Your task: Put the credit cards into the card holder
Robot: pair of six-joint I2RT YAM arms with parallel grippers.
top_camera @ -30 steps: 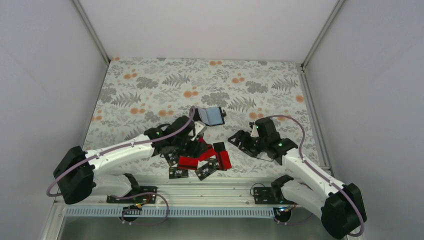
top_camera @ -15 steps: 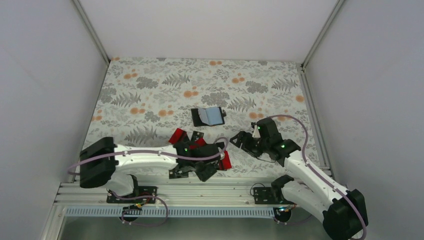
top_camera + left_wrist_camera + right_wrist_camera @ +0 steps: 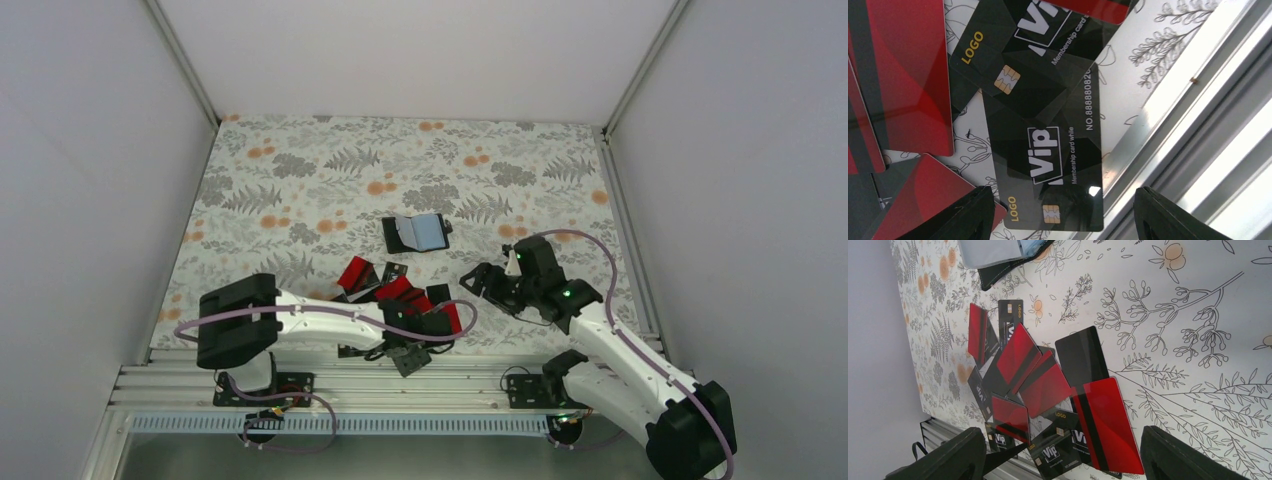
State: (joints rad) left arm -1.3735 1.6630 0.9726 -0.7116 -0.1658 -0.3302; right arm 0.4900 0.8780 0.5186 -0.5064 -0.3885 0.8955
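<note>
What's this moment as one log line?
left pincer: open over black flat Vip card | right pincer: open, empty | red and black cards: scattered | black folding card holder: open, apart

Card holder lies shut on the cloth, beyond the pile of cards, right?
No, it is open, not shut: the top external view shows the card holder spread with its light blue-grey inside up. It does lie beyond the pile of cards.

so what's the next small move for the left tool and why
Probably lower the open left tool onto the black Vip card: it lies flat between the fingers, near the edge of the table, and the tool holds nothing yet.
</note>
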